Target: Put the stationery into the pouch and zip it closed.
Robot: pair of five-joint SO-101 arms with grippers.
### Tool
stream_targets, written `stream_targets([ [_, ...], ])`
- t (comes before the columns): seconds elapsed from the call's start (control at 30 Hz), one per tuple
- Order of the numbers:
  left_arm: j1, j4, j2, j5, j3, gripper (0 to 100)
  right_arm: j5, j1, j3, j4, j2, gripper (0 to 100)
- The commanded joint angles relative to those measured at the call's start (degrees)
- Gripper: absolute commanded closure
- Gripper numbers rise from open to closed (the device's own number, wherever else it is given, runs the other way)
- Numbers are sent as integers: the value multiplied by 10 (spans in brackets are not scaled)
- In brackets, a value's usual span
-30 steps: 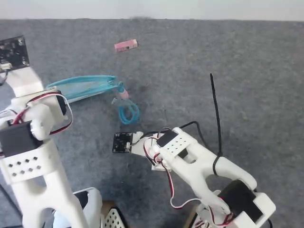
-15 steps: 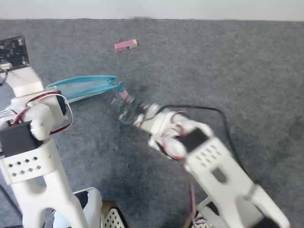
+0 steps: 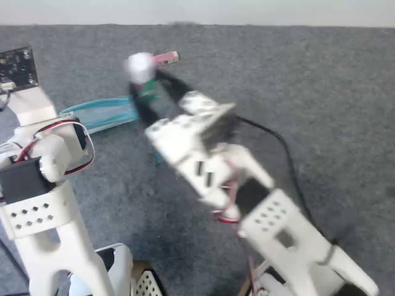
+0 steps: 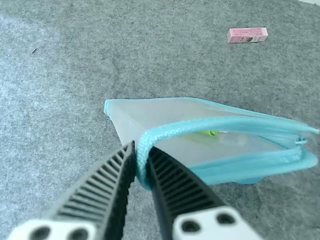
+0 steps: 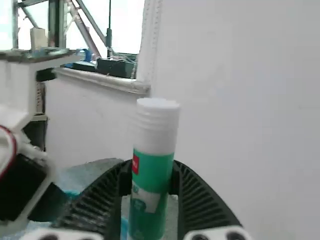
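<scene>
The right claw (image 5: 150,172) is clamped on a green-and-white glue stick with a white cap (image 5: 156,130). Both fingers press the green body and the cap pokes up past the tips. In the high view the glue stick (image 3: 142,71) is upper left of centre, held up off the grey felt-covered desk (image 3: 321,92) with its cap end toward the top of the frame. There it appears just beside the small pink rectangular eraser (image 3: 165,58), but they don't touch. The right arm (image 3: 247,197) runs diagonally from lower right up to that spot and covers the pouch's right end.

The left claw (image 4: 137,152) is nearly closed, pinching the teal zipper edge at one end of the translucent plastic pouch with teal trim (image 4: 200,127). The pouch is held up off the desk and its mouth looks open along the zipper. A small yellow-green item (image 4: 212,133) shows through the plastic inside; can't tell what it is. In the high view the pouch (image 3: 102,114) is at left, mid-height, beside the white left arm (image 3: 37,179). The eraser lies on the desk near the top edge, apart from the pouch.

A black cable (image 3: 284,148) trails off the right arm over the desk. Behind the glue stick in the right wrist view are a white wall (image 5: 240,100) and a window ledge (image 5: 100,77).
</scene>
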Motion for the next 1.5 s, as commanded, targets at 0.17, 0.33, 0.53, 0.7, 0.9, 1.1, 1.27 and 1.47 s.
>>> stream_targets([
  [0.17,-3,-4,-4,-4,-4,988,2,-18,-142,-140,185,991],
  [0.33,-3,-5,-4,-4,-7,988,-38,-8,-178,-139,255,991],
  [0.53,-3,-14,-4,-4,-7,988,-47,-5,-162,-107,218,991],
  [0.7,-3,-11,-4,-3,-7,988,-61,-31,-97,-97,139,991],
  [0.9,-18,-11,-4,-2,-7,988,-62,-33,-91,-97,153,991],
  [1.1,-19,-14,-1,-3,-7,988,-62,-33,-135,-94,233,991],
  [1.27,-43,-22,-4,-3,-8,988,-62,-31,-142,-93,248,991],
  [1.47,-40,-20,-2,-4,-10,988,-61,-29,-158,-94,273,991],
])
